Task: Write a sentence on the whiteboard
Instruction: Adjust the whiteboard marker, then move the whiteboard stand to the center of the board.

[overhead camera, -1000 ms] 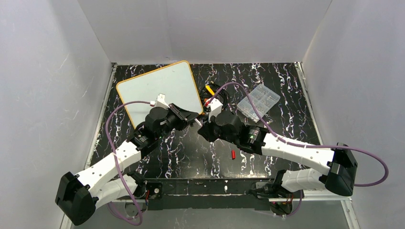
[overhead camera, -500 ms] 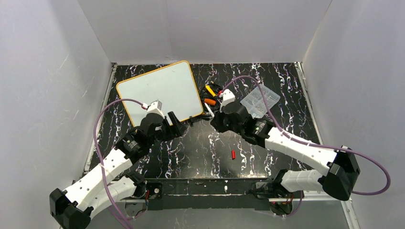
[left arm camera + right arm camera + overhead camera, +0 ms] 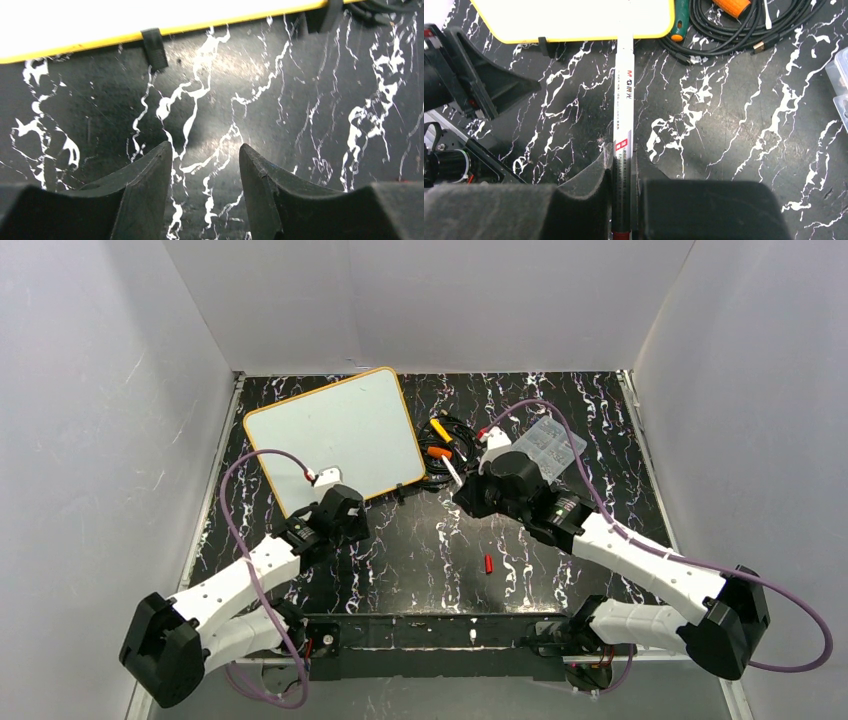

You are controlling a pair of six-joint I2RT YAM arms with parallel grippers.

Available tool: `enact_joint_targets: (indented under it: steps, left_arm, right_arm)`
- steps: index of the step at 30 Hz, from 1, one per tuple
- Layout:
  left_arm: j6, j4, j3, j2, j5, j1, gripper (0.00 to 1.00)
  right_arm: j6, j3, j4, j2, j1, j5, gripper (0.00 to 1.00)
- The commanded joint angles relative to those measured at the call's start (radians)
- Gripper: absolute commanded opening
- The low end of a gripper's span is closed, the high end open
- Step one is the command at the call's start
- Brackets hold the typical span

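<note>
The right gripper (image 3: 622, 167) clamps a white marker (image 3: 624, 95) whose far end crosses the near edge of the whiteboard (image 3: 574, 17), which lies flat at the far left of the table (image 3: 560, 410). The left gripper (image 3: 205, 155) hangs with its jaws parted and empty, just short of the board's yellow rim.

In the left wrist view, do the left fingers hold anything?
No, the left fingers stand apart, and only the black marbled table shows between them.

Whiteboard (image 3: 574, 20): cut off by the top edge in both wrist views. Marker (image 3: 624, 100): tip out of frame, rear hidden in right pincer (image 3: 621, 156).
</note>
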State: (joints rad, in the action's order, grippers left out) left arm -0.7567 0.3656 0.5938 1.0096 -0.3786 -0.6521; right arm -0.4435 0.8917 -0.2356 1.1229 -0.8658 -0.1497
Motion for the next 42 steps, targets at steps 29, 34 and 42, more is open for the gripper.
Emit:
enact_joint_targets:
  steps: [29,34,42]
  left_arm:
    - [0.095,-0.358,-0.039,0.322,-0.202,0.144,0.35]
    - [0.106,-0.408,-0.048,0.333,-0.203,0.15,0.33]
    - [0.127,-0.409,-0.049,0.354,-0.227,0.152,0.03]
  right_arm:
    - [-0.031,-0.031,0.104,-0.012,0.006,0.056,0.01]
    - [-0.031,-0.034,0.105,-0.015,0.007,0.051,0.01]
    - [-0.031,-0.034,0.107,-0.011,0.007,0.053,0.01]
